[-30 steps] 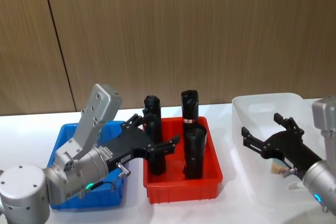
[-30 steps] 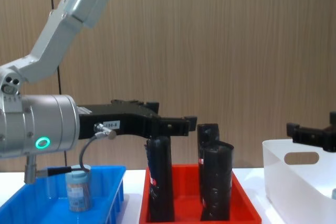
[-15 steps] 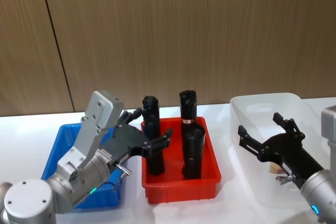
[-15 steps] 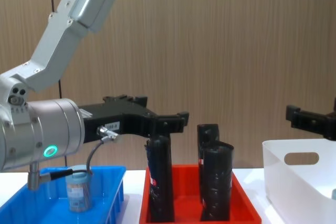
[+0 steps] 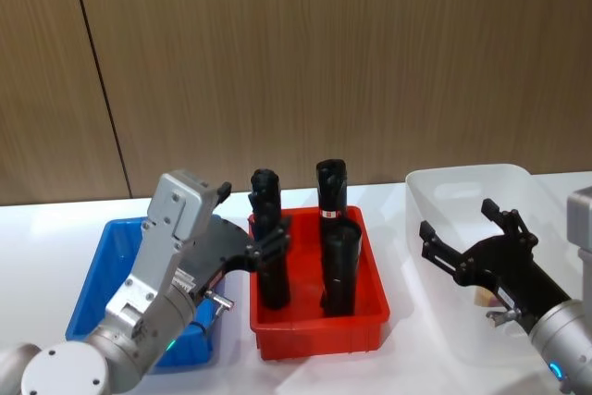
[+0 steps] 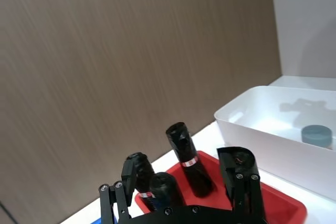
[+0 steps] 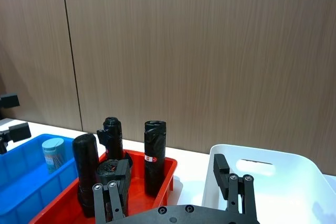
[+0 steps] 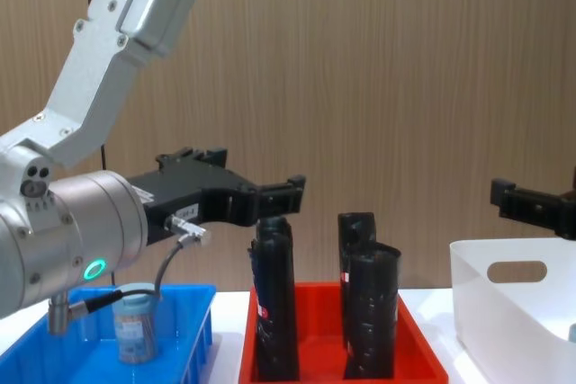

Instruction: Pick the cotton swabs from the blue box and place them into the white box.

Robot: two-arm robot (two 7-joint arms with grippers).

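Observation:
One of the cotton swabs, a clear jar with a grey-blue lid (image 8: 134,322), stands upright in the blue box (image 8: 193,314), also seen as the jar (image 7: 52,153) in the right wrist view. Another grey-blue lidded jar (image 6: 316,134) lies inside the white box (image 6: 252,123). My left gripper (image 5: 252,214) hangs open and empty over the edge between the blue box (image 5: 100,265) and the red tray, above and right of the jar. Over the white box (image 5: 462,184), my right gripper (image 5: 460,219) is open and holds nothing.
A red tray (image 5: 314,338) sits between the two boxes and holds four tall black wrapped rolls (image 5: 340,265). The rear-left roll (image 8: 274,308) stands just below my left gripper's fingers. A wood-panelled wall closes the back of the white table.
My left gripper has drawn back from over the red tray toward the blue box, still open. The right gripper has shifted slightly over the white box. The jar in the blue box stays put.

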